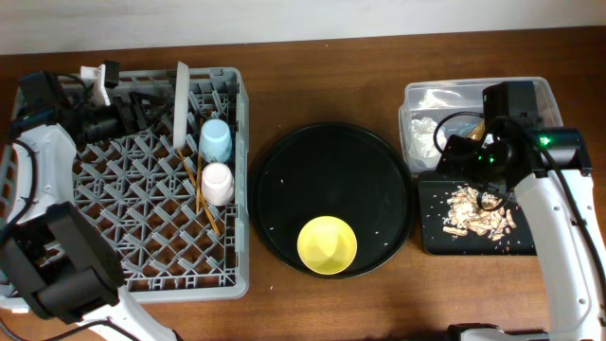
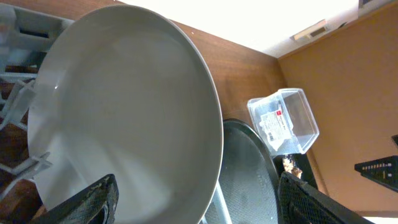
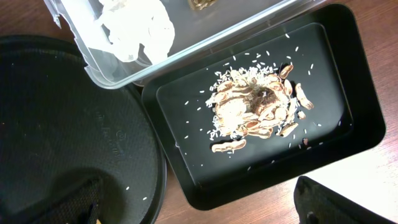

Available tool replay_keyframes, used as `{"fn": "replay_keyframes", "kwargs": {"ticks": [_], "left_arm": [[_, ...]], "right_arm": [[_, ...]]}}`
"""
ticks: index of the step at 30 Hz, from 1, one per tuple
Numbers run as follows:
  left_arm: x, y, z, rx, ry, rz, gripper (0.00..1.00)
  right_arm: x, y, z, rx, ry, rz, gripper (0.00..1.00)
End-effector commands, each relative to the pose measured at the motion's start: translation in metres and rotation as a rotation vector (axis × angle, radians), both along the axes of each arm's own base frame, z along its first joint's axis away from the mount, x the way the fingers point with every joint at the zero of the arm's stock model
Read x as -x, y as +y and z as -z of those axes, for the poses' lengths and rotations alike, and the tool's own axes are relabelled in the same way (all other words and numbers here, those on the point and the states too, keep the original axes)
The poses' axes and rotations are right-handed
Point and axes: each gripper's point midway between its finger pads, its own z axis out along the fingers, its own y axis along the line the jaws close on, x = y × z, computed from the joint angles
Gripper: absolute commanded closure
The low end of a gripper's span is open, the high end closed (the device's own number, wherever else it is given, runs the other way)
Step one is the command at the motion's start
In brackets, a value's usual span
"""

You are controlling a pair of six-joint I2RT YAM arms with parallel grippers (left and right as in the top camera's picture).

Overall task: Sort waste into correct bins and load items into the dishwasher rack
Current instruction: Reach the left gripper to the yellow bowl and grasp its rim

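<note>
Brown wood-grain worktop [image 1: 322, 85], pale wall at far edge.

Step in hand: racking plate [image 2: 124, 112]. Plate smooth, glossy, grey-white; stands on edge among pegs at far side of rack [image 1: 142, 237], a grey plastic lattice.

Left hand [image 2: 196, 208]: fingers apart, not clamping plate.

Right hand [image 3: 205, 208]: wide apart, empty, over black tray [image 3: 186, 149] holding crumbly beige scraps [image 3: 255, 109].

Crumpled napkin [image 3: 134, 28] lies in clear tub [image 1: 549, 87].

Blue cup [image 1: 216, 140], pink cup [image 1: 218, 182] and thin chopsticks [image 1: 202, 194] are in rack.

Left over: yellow bowl [image 1: 328, 244], round and smooth, on round tray [image 1: 331, 161].

Next, likely: draw left hand clear of plate, pinch bowl rim, carry it left to free grid.
</note>
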Motion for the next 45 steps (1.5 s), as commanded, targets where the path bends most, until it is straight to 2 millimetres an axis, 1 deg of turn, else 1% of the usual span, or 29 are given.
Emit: {"fn": "replay_keyframes", "kwargs": {"ticks": [1, 2, 3, 4, 5, 6, 8, 9, 10, 11, 12, 13, 15, 16, 17, 18, 20, 21, 23, 24, 25, 28, 31, 33, 36, 37, 39, 41, 45], "left_arm": [[-0.004, 0.001, -0.041, 0.024, -0.057, -0.014, 0.03], [-0.002, 0.0, -0.057, 0.008, -0.094, -0.012, 0.01], [0.005, -0.006, -0.08, -0.01, -0.141, -0.005, 0.01], [0.016, -0.012, -0.1, -0.033, -0.164, -0.007, 0.01], [0.036, -0.022, -0.12, -0.063, -0.155, -0.017, 0.01], [0.061, -0.035, -0.136, -0.088, -0.127, -0.022, 0.01], [0.094, -0.056, -0.166, -0.096, -0.155, 0.004, 0.01], [0.112, -0.067, -0.174, -0.102, -0.149, 0.015, 0.01], [0.129, -0.075, -0.173, -0.123, -0.106, 0.02, 0.01], [0.151, -0.086, -0.159, -0.173, 0.001, 0.021, 0.01], [0.162, -0.09, -0.149, -0.211, 0.06, 0.027, 0.01], [0.18, -0.099, -0.13, -0.299, 0.155, 0.052, 0.02], [0.202, -0.131, -0.105, -0.396, 0.222, 0.179, 0.21], [0.21, -0.151, -0.096, -0.412, 0.223, 0.255, 0.27], [0.219, -0.178, -0.083, -0.424, 0.205, 0.357, 0.41], [0.226, -0.2, -0.069, -0.434, 0.191, 0.428, 0.5], [0.232, -0.227, -0.031, -0.486, 0.233, 0.43, 0.5], [0.234, -0.237, -0.005, -0.529, 0.265, 0.39, 0.5], [0.247, -0.262, 0.032, -0.575, 0.265, 0.371, 0.5], [0.251, -0.277, 0.044, -0.601, 0.216, 0.369, 0.5], [0.25, -0.284, 0.05, -0.645, 0.153, 0.351, 0.5], [0.252, -0.3, 0.06, -0.763, 0.013, 0.307, 0.59], [0.263, -0.326, 0.073, -0.788, -0.039, 0.361, 0.59], [0.266, -0.336, 0.088, -0.806, -0.034, 0.383, 0.59], [0.268, -0.335, 0.12, -0.865, 0.03, 0.398, 0.59], [0.269, -0.334, 0.127, -0.879, 0.043, 0.403, 0.6], [0.274, -0.334, 0.145, -0.892, 0.104, 0.411, 0.64], [0.28, -0.336, 0.151, -0.883, 0.137, 0.438, 0.64], [0.28, -0.335, 0.153, -0.887, 0.138, 0.438, 0.65]], "right_arm": [[0.0, -0.004, -0.008, 0.015, -0.024, 0.013, 0.01], [0.0, -0.004, -0.008, 0.015, -0.024, 0.013, 0.01], [0.0, -0.004, -0.008, 0.015, -0.024, 0.013, 0.01], [0.0, -0.004, -0.008, 0.015, -0.025, 0.013, 0.01], [0.0, -0.004, -0.008, 0.015, -0.024, 0.013, 0.01], [0.0, -0.004, -0.008, 0.015, -0.024, 0.013, 0.01], [0.0, -0.004, -0.008, 0.015, -0.024, 0.013, 0.01], [0.0, -0.004, -0.008, 0.015, -0.024, 0.013, 0.02], [0.0, -0.004, -0.008, 0.015, -0.024, 0.013, 0.01], [0.0, -0.004, -0.008, 0.015, -0.024, 0.013, 0.01], [0.0, -0.004, -0.008, 0.015, -0.024, 0.013, 0.01], [0.0, -0.004, -0.008, 0.015, -0.024, 0.013, 0.01], [0.0, -0.004, -0.008, 0.015, -0.024, 0.013, 0.01], [0.0, -0.004, -0.008, 0.015, -0.024, 0.013, 0.01], [0.0, -0.004, -0.007, 0.015, -0.024, 0.013, 0.01], [0.0, -0.004, -0.007, 0.015, -0.024, 0.013, 0.01], [0.0, -0.004, -0.007, 0.015, -0.024, 0.013, 0.01], [0.0, -0.004, -0.007, 0.015, -0.024, 0.013, 0.01], [0.0, -0.004, -0.007, 0.015, -0.024, 0.013, 0.01], [0.0, -0.004, -0.007, 0.015, -0.024, 0.013, 0.01], [0.0, -0.004, -0.007, 0.015, -0.024, 0.013, 0.01], [0.0, -0.004, -0.007, 0.015, -0.023, 0.013, 0.01], [0.0, -0.004, -0.007, 0.015, -0.024, 0.013, 0.01], [0.0, -0.004, -0.007, 0.015, -0.024, 0.013, 0.01], [0.0, -0.004, -0.007, 0.015, -0.024, 0.013, 0.01], [0.0, -0.004, -0.007, 0.015, -0.024, 0.013, 0.01], [0.0, -0.004, -0.007, 0.015, -0.023, 0.013, 0.01], [0.0, -0.004, -0.007, 0.015, -0.024, 0.013, 0.01], [0.0, -0.004, -0.007, 0.015, -0.024, 0.013, 0.01]]}}
